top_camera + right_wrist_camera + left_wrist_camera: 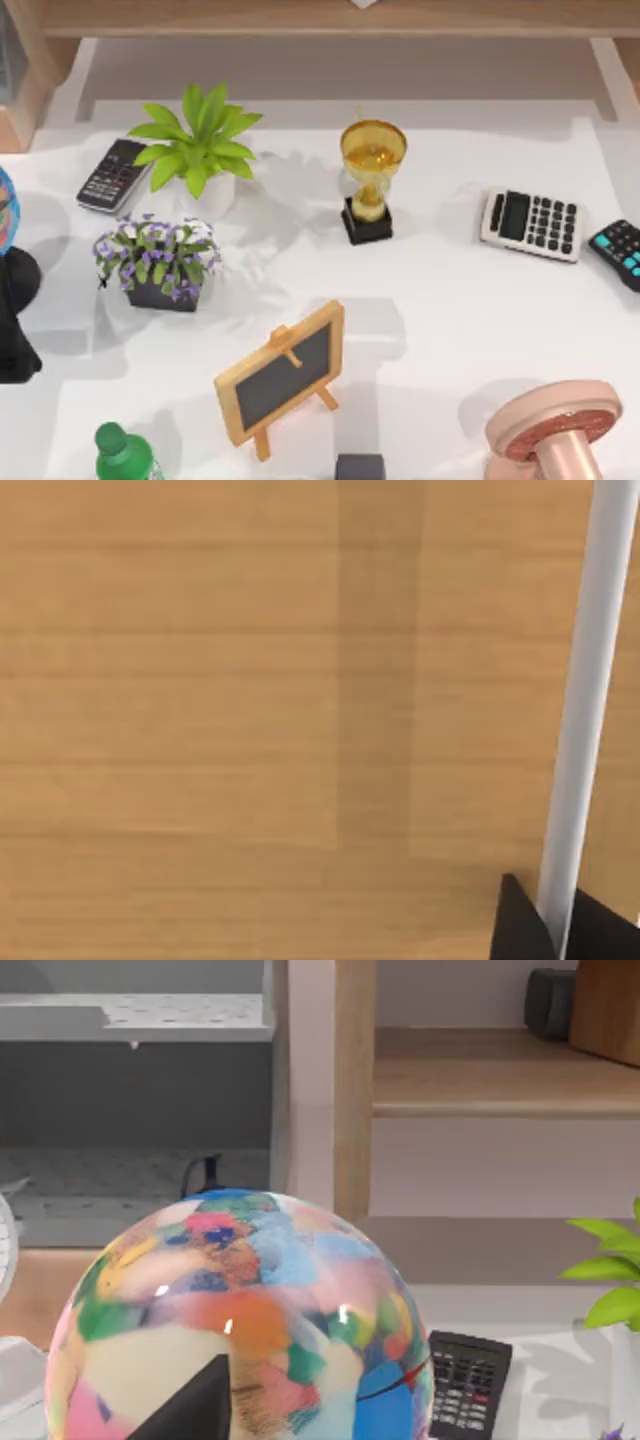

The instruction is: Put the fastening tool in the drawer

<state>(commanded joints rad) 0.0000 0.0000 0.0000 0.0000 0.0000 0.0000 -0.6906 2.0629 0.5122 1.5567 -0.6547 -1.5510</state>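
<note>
Stapler: where it lies I cannot tell. The right end effector [557, 925] grips a white handle [585, 680] between its fingertips, on the wooden drawer front [200, 680]. I judge it should pull straight outward, without twisting. The left end effector [195, 1410] waits just before a globe [250, 1300]; whether it is open I cannot tell.

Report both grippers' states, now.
Left gripper: cannot be told; it sits close by the globe.
Right gripper: fingers either side of a white bar; whether closed cannot be told.
</note>
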